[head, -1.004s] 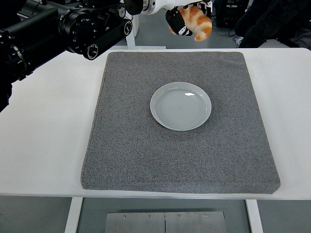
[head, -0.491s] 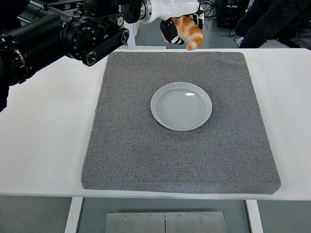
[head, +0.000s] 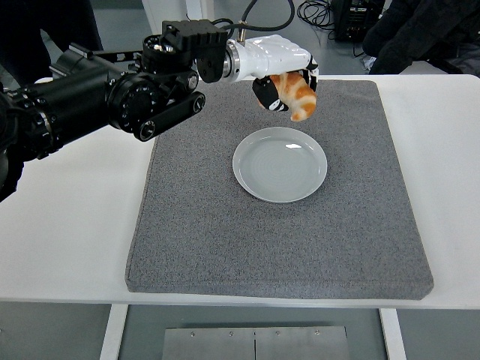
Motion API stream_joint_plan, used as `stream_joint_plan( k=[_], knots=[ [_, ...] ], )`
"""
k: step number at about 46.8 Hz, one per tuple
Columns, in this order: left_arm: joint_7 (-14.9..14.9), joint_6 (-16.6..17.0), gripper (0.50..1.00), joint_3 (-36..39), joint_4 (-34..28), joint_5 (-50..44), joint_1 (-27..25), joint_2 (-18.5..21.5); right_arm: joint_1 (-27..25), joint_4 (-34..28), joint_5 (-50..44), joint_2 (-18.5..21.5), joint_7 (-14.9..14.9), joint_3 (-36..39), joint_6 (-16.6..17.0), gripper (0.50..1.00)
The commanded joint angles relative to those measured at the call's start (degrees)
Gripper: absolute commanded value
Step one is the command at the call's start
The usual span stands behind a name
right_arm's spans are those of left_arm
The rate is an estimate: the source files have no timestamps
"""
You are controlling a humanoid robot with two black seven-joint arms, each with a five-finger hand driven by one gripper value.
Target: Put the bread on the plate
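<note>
My left hand (head: 281,88), white with black fingers, is shut on the bread (head: 294,94), an orange-and-white croissant-shaped piece. It hangs in the air over the far part of the grey mat (head: 210,232), just beyond the far rim of the plate (head: 280,164). The pale grey round plate lies empty in the middle of the mat. The black left arm (head: 97,97) reaches in from the left edge. My right arm does not show.
The mat lies on a white table (head: 67,217). Dark equipment and cables (head: 352,15) stand beyond the table's far edge, and a dark-clothed person (head: 420,30) shows at the top right.
The left hand has come down and toward me with the bread, from beyond the table's far edge to above the mat near the plate's far rim.
</note>
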Motion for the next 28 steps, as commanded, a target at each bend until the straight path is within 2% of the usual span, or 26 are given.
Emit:
stream_joint_plan(
  k=[1, 28],
  knots=[
    [-0.1, 1.2, 0.5, 0.0, -1.2, 0.2, 1.1, 0.0, 0.0, 0.0, 0.0, 0.0, 0.0, 0.0, 0.0, 1.0],
    [-0.6, 4.2, 0.5, 1.4, -1.5, 3.9, 7.7, 0.0, 0.0, 0.0, 0.0, 0.0, 0.0, 0.0, 0.0, 1.0]
  ],
)
